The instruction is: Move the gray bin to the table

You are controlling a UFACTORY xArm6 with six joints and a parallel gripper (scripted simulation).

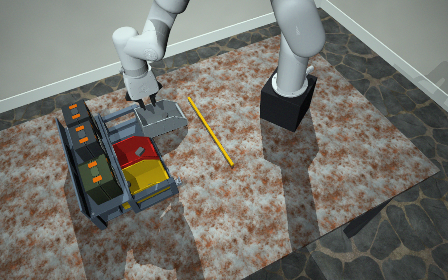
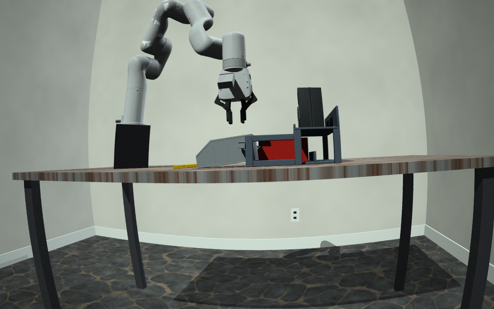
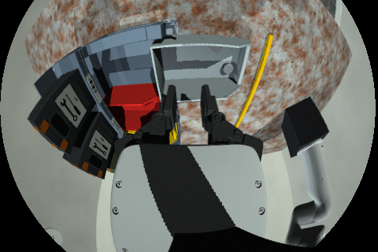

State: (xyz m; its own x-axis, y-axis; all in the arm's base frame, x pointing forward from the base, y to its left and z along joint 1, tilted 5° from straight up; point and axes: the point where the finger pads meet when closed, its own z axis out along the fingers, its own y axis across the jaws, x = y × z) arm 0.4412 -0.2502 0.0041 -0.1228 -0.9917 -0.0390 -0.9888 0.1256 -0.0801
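The gray open bin (image 1: 163, 121) (image 2: 220, 150) (image 3: 200, 60) is almost wholly out of the far slot of the blue-gray shelf (image 1: 116, 114) (image 2: 275, 136) (image 3: 121, 44), its rear end propped on the shelf's front edge and its front end down on the table. A small round part (image 1: 164, 114) (image 3: 227, 68) lies in it. My gripper (image 1: 147, 106) (image 2: 236, 121) (image 3: 188, 94) hangs above the bin's rear part, clear of it. Its fingers stand narrowly apart with nothing between them. A red bin (image 1: 131, 153) (image 2: 281, 149) (image 3: 131, 100) and a yellow bin (image 1: 145, 174) stand in the slots beside the gray one.
Dark boxes (image 1: 81, 133) (image 2: 310, 101) and a green box (image 1: 97, 177) stand on the shelf's upper level. A long yellow stick (image 1: 210, 131) (image 2: 184, 166) (image 3: 257, 74) lies on the table right of the gray bin. The arm's black base (image 1: 284, 104) (image 2: 131, 146) stands beyond it.
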